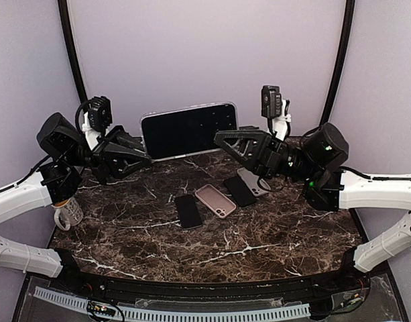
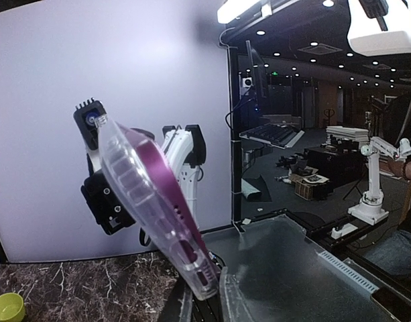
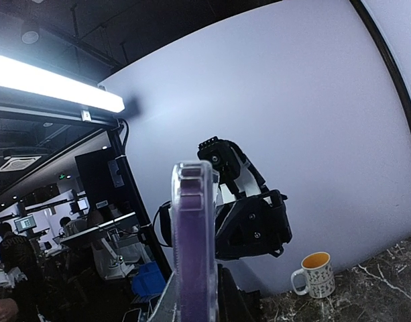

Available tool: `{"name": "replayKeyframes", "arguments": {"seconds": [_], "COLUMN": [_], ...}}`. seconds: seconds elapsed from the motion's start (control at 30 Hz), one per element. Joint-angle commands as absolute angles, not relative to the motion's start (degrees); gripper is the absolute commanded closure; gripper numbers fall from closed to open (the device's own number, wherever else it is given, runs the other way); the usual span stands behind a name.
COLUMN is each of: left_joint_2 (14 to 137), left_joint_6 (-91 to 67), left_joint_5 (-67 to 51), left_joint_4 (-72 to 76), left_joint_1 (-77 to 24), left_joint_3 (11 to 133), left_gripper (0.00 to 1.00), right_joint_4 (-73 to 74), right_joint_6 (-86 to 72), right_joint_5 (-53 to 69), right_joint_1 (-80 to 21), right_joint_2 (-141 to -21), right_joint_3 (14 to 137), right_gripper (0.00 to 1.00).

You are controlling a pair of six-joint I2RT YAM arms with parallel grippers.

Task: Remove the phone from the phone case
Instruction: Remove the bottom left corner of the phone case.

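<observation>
The left end effector (image 1: 139,154) is clamped on the left end, and the right end effector (image 1: 224,139) on the right end, of a clear phone case (image 2: 128,171), which is held on its long edge in the air above the back of the marble surface (image 1: 212,251). The phone (image 1: 189,131) is only partly seated inside that case, its purple back visible through the shell. Four flat phone-shaped items are laid on the surface below: a black item (image 1: 188,211), a pink item (image 1: 215,200), a second black item (image 1: 239,190) and a grey item (image 1: 255,180). One white mug (image 1: 69,213) is stood at the left edge, its contents not discernible.
</observation>
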State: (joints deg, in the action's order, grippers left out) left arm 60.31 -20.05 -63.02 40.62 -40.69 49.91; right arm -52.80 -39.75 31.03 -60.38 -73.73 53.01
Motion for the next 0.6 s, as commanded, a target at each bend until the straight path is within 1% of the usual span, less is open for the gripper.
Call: {"name": "replayKeyframes", "arguments": {"seconds": [0.0, 0.4, 0.57], "left_joint_2": [61.80, 64.58, 64.58], "left_joint_6": [-14.56, -13.31, -14.06], "left_joint_5": [-65.02, -65.86, -64.71], "left_joint_4": [35.86, 35.73, 37.99], "left_joint_1": [-40.34, -40.34, -40.34], "left_joint_3": [52.06, 52.31, 50.17], "left_gripper": [0.95, 0.98, 0.98], "right_joint_4": [-57.64, -57.54, -55.62], "right_joint_6": [-46.19, -50.14, -48.12], "right_joint_5": [40.62, 45.67, 45.24], "right_joint_1": [-63.12, -65.05, -65.63], "right_joint_2": [-72.86, -74.27, -73.39], "right_joint_3": [54.86, 56.55, 56.46], "right_gripper": [1.00, 1.00, 1.00]}}
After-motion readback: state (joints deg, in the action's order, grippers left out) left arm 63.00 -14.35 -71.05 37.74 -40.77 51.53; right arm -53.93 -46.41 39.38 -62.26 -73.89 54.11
